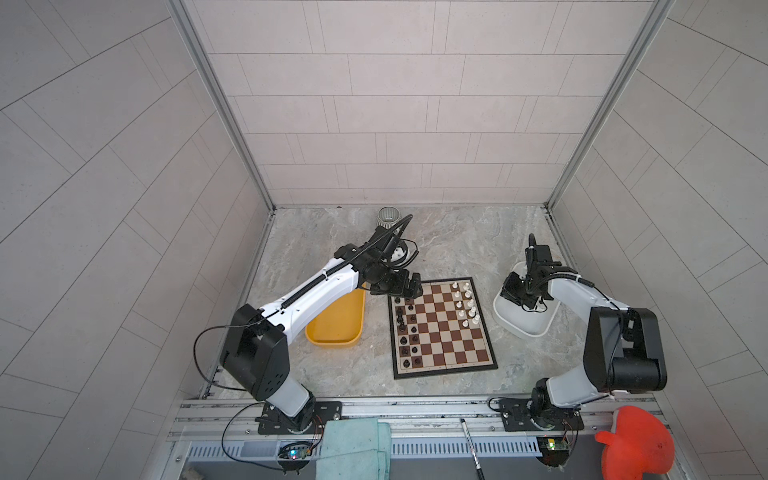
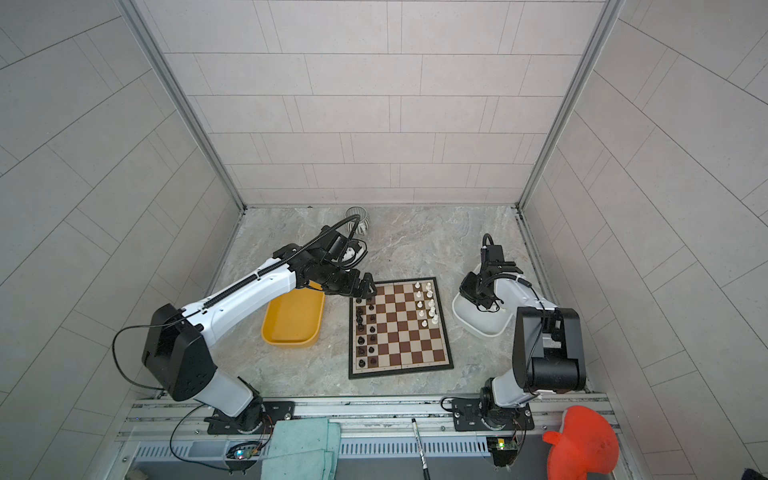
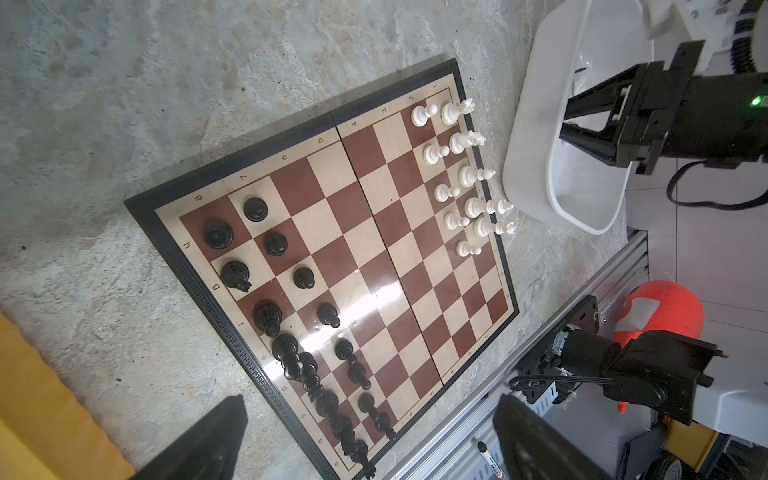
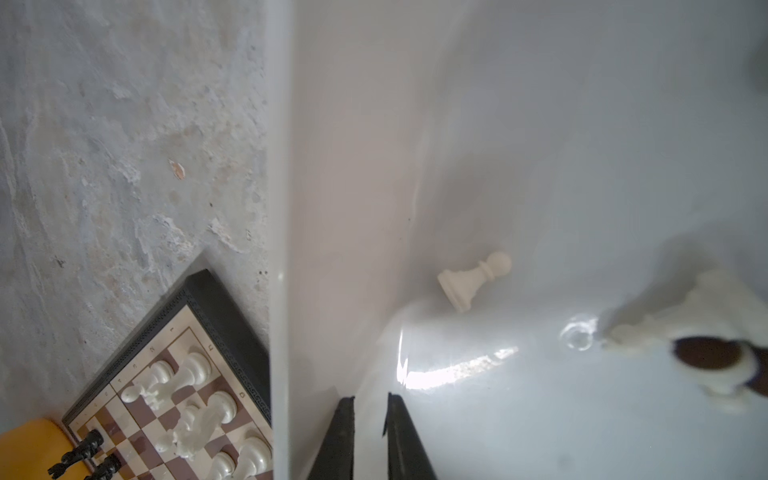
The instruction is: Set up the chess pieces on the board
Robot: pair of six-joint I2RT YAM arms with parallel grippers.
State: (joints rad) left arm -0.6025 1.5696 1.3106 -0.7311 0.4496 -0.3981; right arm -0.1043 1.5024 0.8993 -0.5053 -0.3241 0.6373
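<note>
**Operator:** Where do the pieces stand?

**Spotter:** Your board (image 1: 442,326) lies flat on the stone-patterned bench (image 1: 457,245), a little askew. Its fold seam runs from near edge to far edge. The black chessmen (image 3: 217,235) stand upright in two rows along its left edge. The white chessmen (image 3: 457,143) fill only the far stretch of its right edge, and the squares nearer you there are open.

**Operator:** And my arms?

**Spotter:** Your left gripper (image 1: 409,289) hangs over the board's far left corner, jaws spread wide and grasping nothing. Your right gripper (image 4: 371,401) is down in the glossy white tray (image 1: 525,328) just right of the board. Its jaws are parted by a thin gap with nothing between them. A white pawn (image 4: 473,278) lies on its side on the tray floor, head pointing away from the board. A second pale piece (image 4: 685,328) beyond it is too blurred to name, though it may be larger. The yellow tray (image 1: 332,332) sits left of the board, apart from it.
</note>
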